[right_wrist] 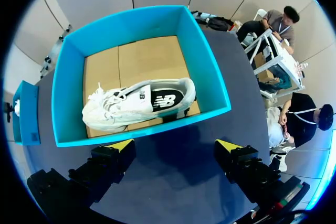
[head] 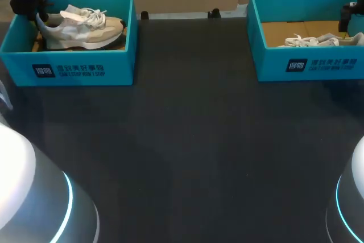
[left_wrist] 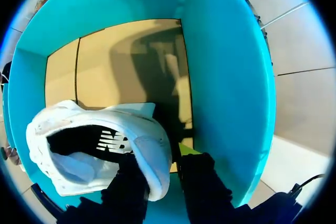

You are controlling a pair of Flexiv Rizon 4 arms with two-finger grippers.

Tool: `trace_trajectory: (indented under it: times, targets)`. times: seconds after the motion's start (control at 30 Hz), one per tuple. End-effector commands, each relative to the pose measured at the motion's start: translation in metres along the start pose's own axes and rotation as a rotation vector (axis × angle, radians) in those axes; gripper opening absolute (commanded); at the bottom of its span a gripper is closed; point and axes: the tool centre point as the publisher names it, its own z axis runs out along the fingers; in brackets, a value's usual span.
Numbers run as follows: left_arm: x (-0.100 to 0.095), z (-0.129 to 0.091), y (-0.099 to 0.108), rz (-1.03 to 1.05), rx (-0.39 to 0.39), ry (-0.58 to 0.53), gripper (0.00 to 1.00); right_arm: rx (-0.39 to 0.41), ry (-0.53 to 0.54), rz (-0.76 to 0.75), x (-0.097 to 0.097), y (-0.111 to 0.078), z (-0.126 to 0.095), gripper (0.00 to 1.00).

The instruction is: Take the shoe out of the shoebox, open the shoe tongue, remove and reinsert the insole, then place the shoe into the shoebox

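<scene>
**Left claw pinches a sneaker's heel in its box; right claw hangs open above the other box**

We look down on a dark table (head: 187,140) with two open teal shoeboxes standing well apart at its far edge.

The left shoebox (head: 68,66) holds the left sneaker (head: 85,29), beige and white. It sits sole down on the cardboard floor with loose white laces on top and its toe toward the middle of the table. Our left gripper (head: 37,12) reaches down into this box at the sneaker's heel end.

From the left wrist, the left gripper (left_wrist: 165,156) is closed on the left sneaker (left_wrist: 100,148). One black finger sits inside the shoe's opening and the other outside behind the heel, with the padded heel collar pinched between them. A sliver of yellow fingertip (left_wrist: 186,148) shows on the outer finger. The heel is near the teal end wall of the left shoebox (left_wrist: 226,77).

The right shoebox (head: 310,64) holds the right sneaker (head: 318,40), a white one sitting sole down close to the box's front wall. Our right gripper (head: 348,18) hangs over the box's outer end.

From the right wrist, the right gripper (right_wrist: 174,145) is wide open and holds nothing. Its yellow fingertips (right_wrist: 122,144) stand far apart, well above the table (right_wrist: 173,182), just beside the nearest wall of the right shoebox (right_wrist: 205,61). Inside, the right sneaker (right_wrist: 136,103) shows its dark lining.
</scene>
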Motion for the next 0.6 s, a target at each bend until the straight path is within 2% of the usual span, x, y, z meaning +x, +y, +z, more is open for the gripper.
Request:
trace_trajectory:
  times: [0.03, 0.3, 0.6]
  targets:
    - [0.0, -0.003, 0.002, 0.007, 0.009, -0.007, 0.0, 0.0, 0.0, 0.0, 0.0, 0.0, 0.0, 1.0]
    - [0.005, -0.032, -0.001, 0.014, -0.007, -0.018, 0.0, 0.0, 0.0, 0.0, 0.0, 0.0, 0.0, 1.0]
    - [0.005, -0.077, -0.008, -0.004, -0.018, -0.009, 0.0, 0.0, 0.0, 0.0, 0.0, 0.0, 0.0, 1.0]
